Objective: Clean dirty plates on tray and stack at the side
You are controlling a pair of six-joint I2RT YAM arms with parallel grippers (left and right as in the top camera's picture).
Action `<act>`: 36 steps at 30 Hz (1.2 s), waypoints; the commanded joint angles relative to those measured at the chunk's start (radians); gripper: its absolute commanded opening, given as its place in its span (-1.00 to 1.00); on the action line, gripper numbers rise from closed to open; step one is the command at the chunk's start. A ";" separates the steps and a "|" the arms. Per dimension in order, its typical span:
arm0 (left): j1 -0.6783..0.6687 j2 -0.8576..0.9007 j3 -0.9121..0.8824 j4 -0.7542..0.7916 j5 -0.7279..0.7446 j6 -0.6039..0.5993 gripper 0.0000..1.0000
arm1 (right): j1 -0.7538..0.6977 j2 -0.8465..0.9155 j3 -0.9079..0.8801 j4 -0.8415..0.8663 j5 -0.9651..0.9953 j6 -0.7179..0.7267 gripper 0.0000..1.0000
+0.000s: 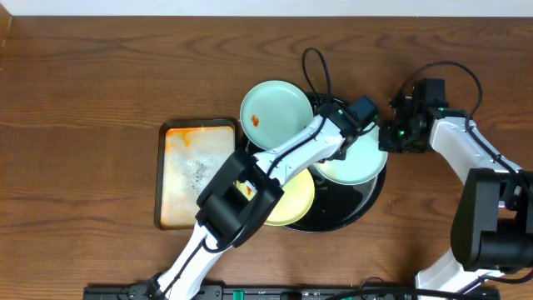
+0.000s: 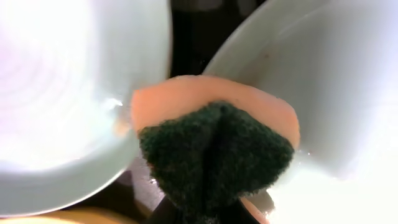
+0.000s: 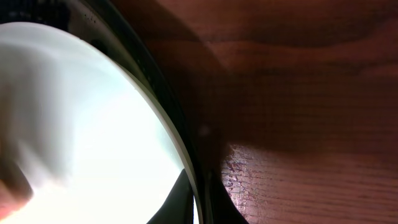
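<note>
Tray (image 1: 365,206): round black pan lying below your left gripper (image 1: 360,115); it holds all three plates.
Near mint plate (image 1: 358,167): straight under your left gripper, its outer rim just beside your right gripper (image 1: 393,137).
Far mint plate (image 1: 275,112): across your left forearm from the near one, overlapping the tray's rim, with an orange smear (image 1: 254,121) on it.
Yellow plate (image 1: 296,204): back along your left arm, partly hidden under its elbow.
Metal pan (image 1: 196,171): rectangular and orange-stained, off the tray and well to the left of your left gripper.
Sponge (image 2: 214,155): orange with a green scouring face, folded and pinched in your left gripper, its tip at the near mint plate's rim.
Left arm: reaches diagonally over the tray.
Right gripper: jaws closed at the tray's edge; you cannot tell whether they pinch the plate's rim.
</note>
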 commanded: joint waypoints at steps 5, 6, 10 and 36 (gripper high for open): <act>0.082 -0.154 0.003 -0.037 -0.064 0.006 -0.73 | -0.014 0.021 -0.019 -0.002 0.164 0.029 -0.97; 0.091 -0.175 0.003 -0.043 -0.057 0.006 -0.74 | -0.014 0.014 -0.019 -0.003 0.163 0.029 -0.97; 0.134 -0.258 0.003 -0.099 -0.037 0.006 -0.74 | -0.013 -0.042 -0.019 -0.003 0.168 0.029 -0.97; 0.177 -0.407 -0.332 0.258 0.467 0.280 -0.78 | 0.084 -0.188 -0.019 -0.176 0.231 -0.069 -0.97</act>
